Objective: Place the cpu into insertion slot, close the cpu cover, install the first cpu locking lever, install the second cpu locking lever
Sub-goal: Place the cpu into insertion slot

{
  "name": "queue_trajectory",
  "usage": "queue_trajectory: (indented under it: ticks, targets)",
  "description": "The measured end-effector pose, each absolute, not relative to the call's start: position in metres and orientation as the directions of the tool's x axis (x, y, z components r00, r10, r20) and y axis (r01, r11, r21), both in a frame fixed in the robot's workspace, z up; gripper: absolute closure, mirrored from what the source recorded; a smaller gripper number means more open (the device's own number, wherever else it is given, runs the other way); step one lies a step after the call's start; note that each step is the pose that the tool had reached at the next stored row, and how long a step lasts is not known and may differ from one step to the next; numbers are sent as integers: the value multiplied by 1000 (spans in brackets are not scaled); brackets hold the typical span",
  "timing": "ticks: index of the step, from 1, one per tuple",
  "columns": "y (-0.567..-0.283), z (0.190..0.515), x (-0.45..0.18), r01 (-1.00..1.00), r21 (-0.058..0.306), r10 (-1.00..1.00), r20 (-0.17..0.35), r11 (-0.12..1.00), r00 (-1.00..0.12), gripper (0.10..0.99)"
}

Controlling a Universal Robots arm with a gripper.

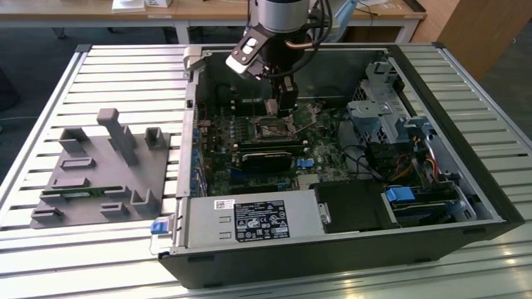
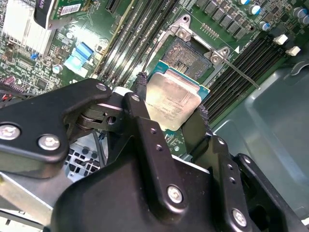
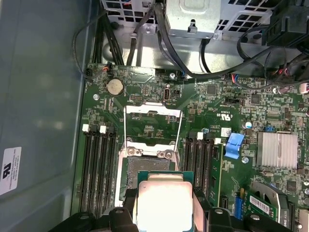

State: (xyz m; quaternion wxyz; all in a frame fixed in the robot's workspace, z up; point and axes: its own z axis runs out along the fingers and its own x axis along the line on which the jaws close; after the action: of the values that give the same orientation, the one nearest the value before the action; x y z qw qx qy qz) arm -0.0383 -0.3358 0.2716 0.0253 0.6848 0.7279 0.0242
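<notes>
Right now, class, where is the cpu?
In both wrist views the cpu is clamped between the pincer fingers, right beside the open insertion slot on the green motherboard and not yet seated in it.

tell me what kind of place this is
Probably a robotics lab or workshop: an open computer case sits on a slatted metal table, wooden desks stand behind, and the gripper holds the cpu over the green motherboard.

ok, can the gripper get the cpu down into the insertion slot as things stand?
Probably yes. The gripper holds the cpu by its edges close over the insertion slot, whose dark centre lies bare. The cpu cover looks swung back clear of it.
</notes>
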Motion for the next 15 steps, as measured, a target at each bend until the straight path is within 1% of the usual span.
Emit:
queue_trajectory:
  ticks: [15]
  targets:
    - [-336, 268, -38, 996, 70, 998, -4, 61, -61, 545]
